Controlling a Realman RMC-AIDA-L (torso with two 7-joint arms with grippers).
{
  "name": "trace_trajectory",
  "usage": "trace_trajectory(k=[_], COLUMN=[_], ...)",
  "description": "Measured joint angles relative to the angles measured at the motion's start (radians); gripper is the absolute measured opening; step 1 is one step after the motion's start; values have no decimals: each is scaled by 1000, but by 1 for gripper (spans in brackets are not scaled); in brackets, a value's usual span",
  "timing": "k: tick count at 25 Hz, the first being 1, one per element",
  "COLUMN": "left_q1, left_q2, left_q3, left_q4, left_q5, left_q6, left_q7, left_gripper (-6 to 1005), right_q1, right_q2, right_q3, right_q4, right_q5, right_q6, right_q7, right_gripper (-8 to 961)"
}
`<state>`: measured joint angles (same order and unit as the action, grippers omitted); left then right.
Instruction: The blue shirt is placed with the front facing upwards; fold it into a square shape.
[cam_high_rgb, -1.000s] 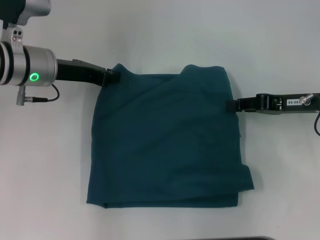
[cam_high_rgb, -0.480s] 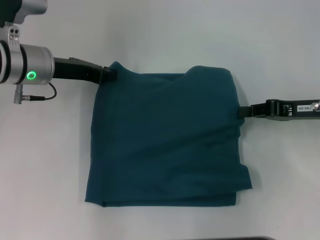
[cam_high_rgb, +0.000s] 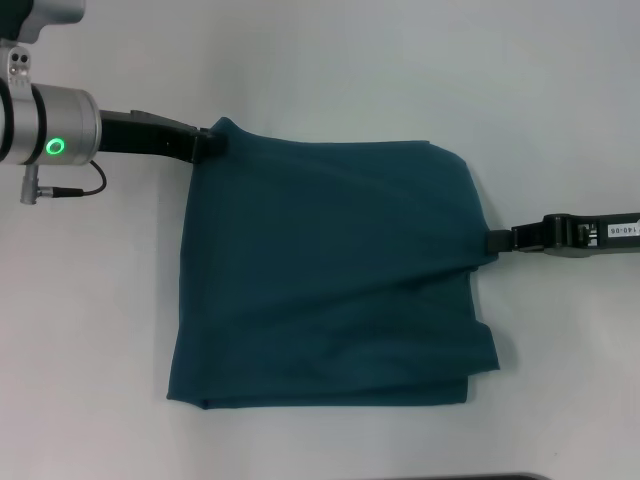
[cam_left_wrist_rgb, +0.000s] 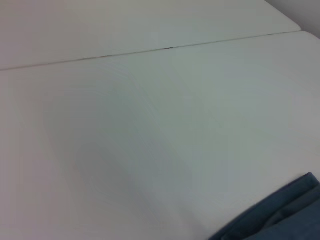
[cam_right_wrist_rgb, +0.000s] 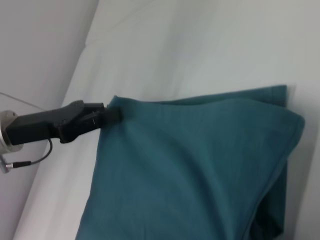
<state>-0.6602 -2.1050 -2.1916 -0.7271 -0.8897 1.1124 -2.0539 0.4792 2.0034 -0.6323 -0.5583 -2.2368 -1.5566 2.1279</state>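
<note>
The blue shirt (cam_high_rgb: 330, 280) lies folded on the white table as a plain teal, roughly rectangular pad, with no lettering showing. My left gripper (cam_high_rgb: 212, 140) is shut on its far left corner, which is lifted to a small peak. At the shirt's right edge, about halfway along, my right gripper (cam_high_rgb: 492, 240) pinches the cloth, and the fabric draws tight between the two grips. The right wrist view shows the shirt (cam_right_wrist_rgb: 190, 170) with the left gripper (cam_right_wrist_rgb: 112, 114) at its far corner. A corner of the shirt (cam_left_wrist_rgb: 280, 220) shows in the left wrist view.
The white table (cam_high_rgb: 330, 70) surrounds the shirt on all sides. A thin seam (cam_left_wrist_rgb: 150, 50) crosses the tabletop beyond the shirt. The left arm's silver wrist (cam_high_rgb: 50, 130) with a green light sits at far left. A dark strip (cam_high_rgb: 500, 477) marks the near edge.
The two grippers have moved apart: the left one farther back and left, the right one rightward and nearer. The shirt's far edge has gone from humped to stretched nearly straight.
</note>
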Motion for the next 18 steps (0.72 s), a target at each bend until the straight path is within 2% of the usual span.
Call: trace_trajectory(k=[11,17,18], left_q1=[2,6,6], left_q2=[1,1,2], left_q3=[-1,0,-1], left_q4=[0,-1,-1], left_q5=[0,0,-1], left_q6=[-4,-12,-11], left_q7=[0,-10,-12], left_gripper=[78,79,79], right_q1=[1,1,-1], right_q2=[-1,-9,-11], right_q3=[6,10,14], right_q4=[-3,-7,-10], right_q5=[-9,-5,-3], right_q6=[5,-2,-4], right_q7=[4,22,25], right_gripper=[21,26,69])
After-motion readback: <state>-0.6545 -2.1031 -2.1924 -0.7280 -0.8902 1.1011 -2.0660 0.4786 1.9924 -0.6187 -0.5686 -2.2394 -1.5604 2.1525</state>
